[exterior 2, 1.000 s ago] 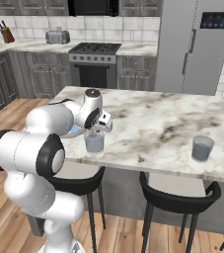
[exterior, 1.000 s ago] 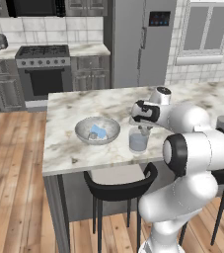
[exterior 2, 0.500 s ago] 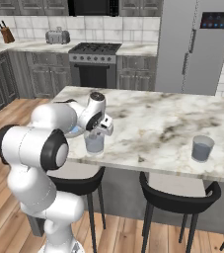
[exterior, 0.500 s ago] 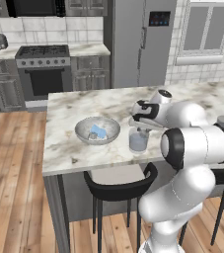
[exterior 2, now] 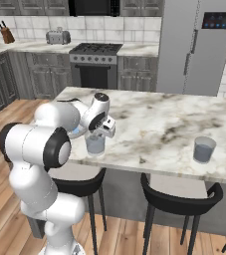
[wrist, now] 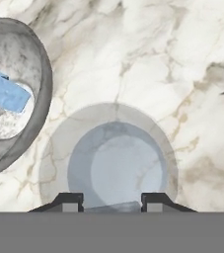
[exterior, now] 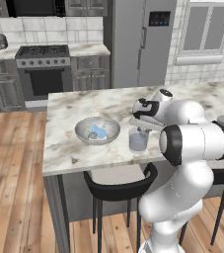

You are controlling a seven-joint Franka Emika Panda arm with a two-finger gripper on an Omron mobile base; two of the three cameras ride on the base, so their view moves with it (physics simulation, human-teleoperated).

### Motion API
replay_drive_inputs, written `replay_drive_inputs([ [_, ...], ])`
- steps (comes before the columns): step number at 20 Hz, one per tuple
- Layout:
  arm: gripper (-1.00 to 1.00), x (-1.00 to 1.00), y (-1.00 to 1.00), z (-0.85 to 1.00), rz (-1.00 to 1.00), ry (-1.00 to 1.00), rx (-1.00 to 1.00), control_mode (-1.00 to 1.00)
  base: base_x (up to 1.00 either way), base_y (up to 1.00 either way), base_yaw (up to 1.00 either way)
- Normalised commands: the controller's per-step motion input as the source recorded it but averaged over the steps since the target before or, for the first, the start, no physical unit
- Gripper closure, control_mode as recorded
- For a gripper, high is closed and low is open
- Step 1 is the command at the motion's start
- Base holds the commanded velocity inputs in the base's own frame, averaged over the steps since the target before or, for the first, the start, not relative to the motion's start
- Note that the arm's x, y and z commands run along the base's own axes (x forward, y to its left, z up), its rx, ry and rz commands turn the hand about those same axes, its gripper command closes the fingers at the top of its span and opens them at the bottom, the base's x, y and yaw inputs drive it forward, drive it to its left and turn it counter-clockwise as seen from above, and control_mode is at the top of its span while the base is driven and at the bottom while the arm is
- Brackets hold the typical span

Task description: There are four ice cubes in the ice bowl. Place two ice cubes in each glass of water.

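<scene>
Since a second ago my jaws (wrist: 111, 201) have settled straight over the short clear tumbler of bluish water (wrist: 114, 160), narrowly pinching a small pale-blue ice cube (wrist: 114, 207); beside it the wide greyish glass bowl (wrist: 43, 74) keeps more cubes.

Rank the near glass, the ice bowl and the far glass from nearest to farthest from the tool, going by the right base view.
1. The near glass, directly under the tool.
2. The ice bowl, just beyond the arm, toward the counter's left end.
3. The far glass, off toward the counter's right end.
</scene>
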Motion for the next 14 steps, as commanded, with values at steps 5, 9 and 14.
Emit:
replay_drive_inputs([
  [5,1.00,0.11,0.00,-0.15,-0.01,0.06,0.03,-1.00,0.00,0.00,0.00],
  [9,1.00,0.03,0.00,-0.10,-0.01,0.05,0.03,-1.00,0.00,0.00,0.00],
  [14,1.00,0.00,0.06,-0.08,0.00,0.03,0.04,-1.00,0.00,0.00,0.00],
])
